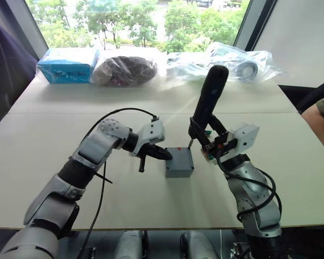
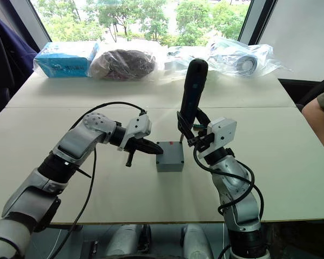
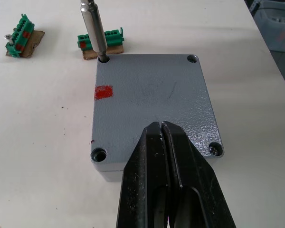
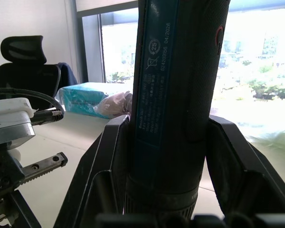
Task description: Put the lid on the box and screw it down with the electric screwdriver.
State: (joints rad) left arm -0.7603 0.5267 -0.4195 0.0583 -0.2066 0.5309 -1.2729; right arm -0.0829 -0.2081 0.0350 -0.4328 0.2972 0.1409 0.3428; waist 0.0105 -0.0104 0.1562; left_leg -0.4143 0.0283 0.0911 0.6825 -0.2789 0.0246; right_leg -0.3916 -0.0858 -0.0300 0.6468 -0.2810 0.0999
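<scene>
Lid (image 3: 152,97) already seated on box (image 1: 179,168); right gripper (image 2: 197,135) clamping electric screwdriver (image 2: 191,91), driving one corner; left gripper (image 3: 161,130), fingers closed and empty, pressing lid down.

This looks like an office or meeting room used as a robot test space. Two plain white tables (image 1: 54,135) stand pushed together, their seam running across the middle. Behind them, at 12 o'clock, a large window (image 1: 140,21) with dark frames gives onto green trees. A black office chair (image 4: 31,66) with a headrest stands by the window wall, and another dark chair (image 2: 5,48) sits at 10 o'clock. Along the far table edge lie bagged supplies: a blue box (image 1: 67,66), a dark bundle (image 1: 124,70) and clear bags of parts (image 1: 240,65). A person's arm (image 1: 319,121) rests at the table's edge at 3 o'clock.
</scene>
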